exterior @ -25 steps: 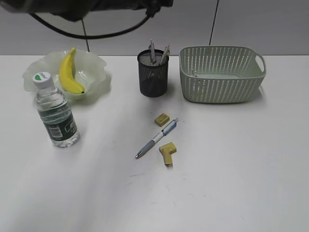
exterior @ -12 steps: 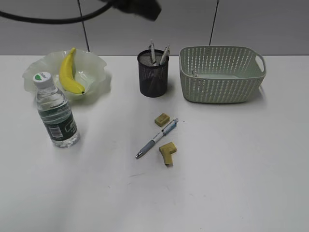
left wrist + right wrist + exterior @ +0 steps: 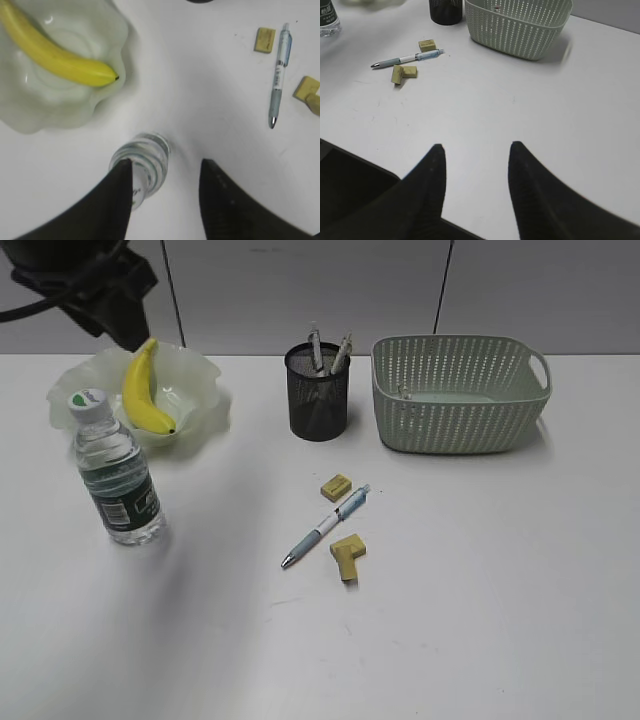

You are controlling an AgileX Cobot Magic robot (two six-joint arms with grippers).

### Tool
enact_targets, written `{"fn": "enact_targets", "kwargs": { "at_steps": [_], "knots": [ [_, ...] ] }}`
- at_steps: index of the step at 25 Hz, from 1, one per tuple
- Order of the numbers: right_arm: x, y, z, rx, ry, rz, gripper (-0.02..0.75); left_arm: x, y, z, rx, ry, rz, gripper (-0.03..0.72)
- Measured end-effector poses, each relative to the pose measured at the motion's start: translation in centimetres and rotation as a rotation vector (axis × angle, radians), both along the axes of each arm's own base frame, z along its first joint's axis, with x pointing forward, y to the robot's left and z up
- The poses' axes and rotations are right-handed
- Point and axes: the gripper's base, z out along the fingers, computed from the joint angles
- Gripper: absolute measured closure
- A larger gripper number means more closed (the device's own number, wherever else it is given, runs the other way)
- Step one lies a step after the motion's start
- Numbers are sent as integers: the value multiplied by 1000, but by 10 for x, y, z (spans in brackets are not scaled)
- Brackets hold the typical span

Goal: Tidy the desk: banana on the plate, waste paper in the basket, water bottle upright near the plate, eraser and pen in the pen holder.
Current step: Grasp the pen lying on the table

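The banana (image 3: 143, 390) lies in the pale-green plate (image 3: 205, 375). The water bottle (image 3: 117, 478) stands upright in front of the plate. A pen (image 3: 326, 525) lies on the desk (image 3: 480, 590) between a small eraser (image 3: 335, 487) and an L-shaped eraser (image 3: 347, 555). The pen holder (image 3: 317, 395) holds some pens. The basket (image 3: 458, 395) stands to its right. My left gripper (image 3: 165, 167) is open and empty, high above the bottle (image 3: 142, 162). My right gripper (image 3: 476, 150) is open and empty over bare desk. The waste paper does not show clearly.
My left arm (image 3: 95, 285) hangs dark above the plate at the back left. The left wrist view shows the banana (image 3: 60, 60), the pen (image 3: 278, 75) and both erasers (image 3: 264, 40). The right wrist view shows the basket (image 3: 520, 25) and a dark edge at the near left.
My left arm has swung from the top centre of the exterior view to the top left, above the plate and bottle. Nothing on the desk has moved.
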Motion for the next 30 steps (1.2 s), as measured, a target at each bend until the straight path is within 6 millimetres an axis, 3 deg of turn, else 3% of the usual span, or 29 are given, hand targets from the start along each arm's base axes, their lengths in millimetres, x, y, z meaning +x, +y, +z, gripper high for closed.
{"fn": "enact_targets", "kwargs": {
  "at_steps": [4,11,16,20,24,30],
  "knots": [
    [0,0,0,0,0,0,398,-32,24,3,4,15,37,385],
    [0,0,0,0,0,0,398,-135,70,0,-80,-82,62,391],
    [0,0,0,0,-1,0,398,-214,104,0,-193,-288,61,391],
    [3,3,9,16,-14,7,398,-263,125,-12,-266,-438,57,391],
    [29,21,21,-2,102,29,398,-302,143,-33,-332,-568,53,393],
    [103,69,38,-53,409,54,398,-331,156,-53,-378,-671,50,416]
  ]
}}
